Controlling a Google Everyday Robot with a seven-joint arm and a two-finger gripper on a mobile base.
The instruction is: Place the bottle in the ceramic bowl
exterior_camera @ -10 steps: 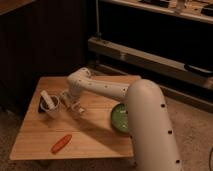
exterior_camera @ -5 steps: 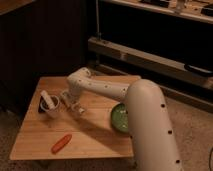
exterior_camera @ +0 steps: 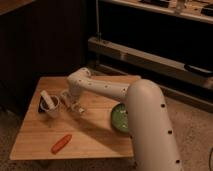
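Bottle [exterior_camera: 76, 106] and neighbours share a small wooden table [exterior_camera: 95, 142]. To the bottle's left, close by, stands a white cup [exterior_camera: 51, 108] with a white stick [exterior_camera: 46, 97] leaning out of it. Nearer the front edge lies an orange carrot-like item [exterior_camera: 61, 143], well apart from the rest. The ceramic bowl [exterior_camera: 118, 119], green and shallow, sits toward the right side of the table, and my own arm [exterior_camera: 107, 90] crosses in front of it and hides its right part. Between the bottle and the bowl the tabletop is bare wood. Behind the table runs a dark shelf unit [exterior_camera: 150, 57].

My gripper [exterior_camera: 69, 99] hangs down from the bend of the arm over the left middle of the table, between the cup and the bowl, with its fingers spread apart. The bottle is right at its tip, low against the wood and tilted, its far end pointing toward the bowl. I cannot tell whether the fingers actually clamp it or only touch it.

Count: one bottle, one bowl, one cup with one stick, one orange item, one gripper.
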